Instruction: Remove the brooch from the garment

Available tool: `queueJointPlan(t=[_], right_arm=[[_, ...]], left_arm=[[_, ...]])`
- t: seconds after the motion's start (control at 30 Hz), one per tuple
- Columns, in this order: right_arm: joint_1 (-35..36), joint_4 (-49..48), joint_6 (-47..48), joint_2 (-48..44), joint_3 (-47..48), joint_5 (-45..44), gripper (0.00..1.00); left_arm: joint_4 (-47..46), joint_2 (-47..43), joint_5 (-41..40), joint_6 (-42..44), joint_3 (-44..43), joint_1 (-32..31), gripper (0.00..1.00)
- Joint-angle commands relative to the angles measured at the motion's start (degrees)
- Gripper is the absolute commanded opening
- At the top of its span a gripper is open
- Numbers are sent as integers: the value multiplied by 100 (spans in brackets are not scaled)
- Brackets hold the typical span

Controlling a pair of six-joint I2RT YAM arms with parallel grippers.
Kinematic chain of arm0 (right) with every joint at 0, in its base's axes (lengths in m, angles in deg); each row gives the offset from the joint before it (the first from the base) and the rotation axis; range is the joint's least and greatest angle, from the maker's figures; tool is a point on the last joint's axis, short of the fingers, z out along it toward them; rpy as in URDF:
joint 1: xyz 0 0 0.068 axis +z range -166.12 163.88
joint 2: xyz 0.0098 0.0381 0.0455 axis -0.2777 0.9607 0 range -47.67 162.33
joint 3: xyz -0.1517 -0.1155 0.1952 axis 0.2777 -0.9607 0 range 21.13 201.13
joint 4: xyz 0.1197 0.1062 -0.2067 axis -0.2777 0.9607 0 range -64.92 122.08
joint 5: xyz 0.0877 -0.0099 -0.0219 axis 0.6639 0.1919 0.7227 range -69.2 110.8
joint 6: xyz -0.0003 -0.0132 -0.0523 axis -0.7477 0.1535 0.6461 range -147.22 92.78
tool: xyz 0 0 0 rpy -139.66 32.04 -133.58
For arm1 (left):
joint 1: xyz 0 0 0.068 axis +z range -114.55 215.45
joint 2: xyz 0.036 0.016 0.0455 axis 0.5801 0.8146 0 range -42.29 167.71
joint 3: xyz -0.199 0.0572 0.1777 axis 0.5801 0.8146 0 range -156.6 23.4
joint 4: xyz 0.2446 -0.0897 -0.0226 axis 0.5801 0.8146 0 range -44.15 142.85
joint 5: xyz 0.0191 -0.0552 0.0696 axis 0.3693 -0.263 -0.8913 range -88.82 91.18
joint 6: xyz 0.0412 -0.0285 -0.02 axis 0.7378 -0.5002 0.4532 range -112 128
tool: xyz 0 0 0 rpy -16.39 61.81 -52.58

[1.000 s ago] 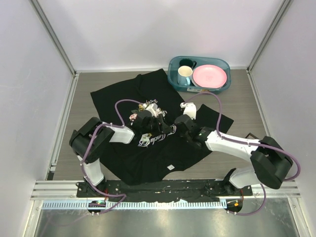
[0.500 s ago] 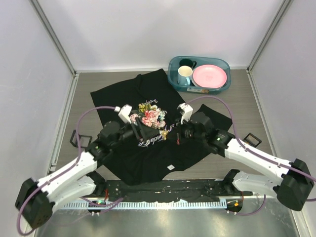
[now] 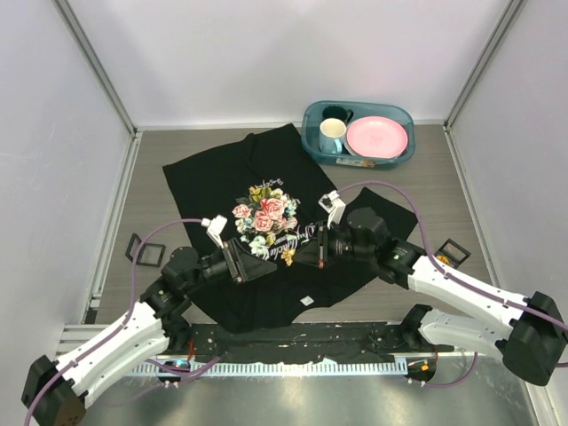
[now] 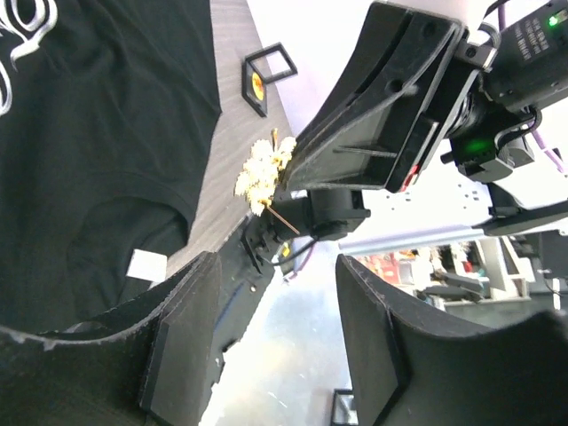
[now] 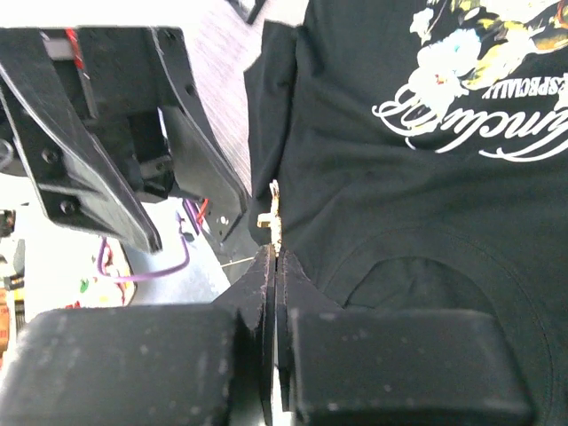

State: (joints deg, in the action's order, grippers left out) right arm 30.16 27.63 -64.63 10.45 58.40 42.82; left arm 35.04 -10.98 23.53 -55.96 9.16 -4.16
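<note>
At the left, the left jaws stood apart with nothing between them, hovering well above the near part of the garment [image 3: 213, 177], a limp black shirt spread on the table [image 3: 426, 177]. Just to their right was the brooch [image 4: 260, 176], a small pale-yellow cluster with a thin pin sticking out of it. It was pinched at the very tip of the right jaws, which were clenched on it, and it hung above the cloth below the white lettering, apparently clear of the fabric. The removal therefore looked done, or all but done. The brooch was judged light and stiff but small and fiddly: its cluster might crumble or slip under a hard squeeze, and the pin looked sharp enough to catch the weave. The best hold seemed to be across the body, near where the pin joins, never on the pin. The garment was soft and would lift with any snag, so pressing it down beside the brooch would help. Farther right, a black frame [image 3: 453, 253] lay on the table.
</note>
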Motion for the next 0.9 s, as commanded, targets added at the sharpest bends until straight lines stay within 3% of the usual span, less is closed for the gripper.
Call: queueJointPlan(t=[0.0,0.53,0.87], right_arm=[[-5,-571,-407,110,201,-312,1],[-5,-861,-399,568,386,-638,1],[-5,-870,-390,551,280,-638,1]], left_arm=[[-1247,585,805,-477,114,-11,60],[-2584,1755,1052,-889,-246,-73,69],[-4051,2529,1070,-1487,-342,-160,70]])
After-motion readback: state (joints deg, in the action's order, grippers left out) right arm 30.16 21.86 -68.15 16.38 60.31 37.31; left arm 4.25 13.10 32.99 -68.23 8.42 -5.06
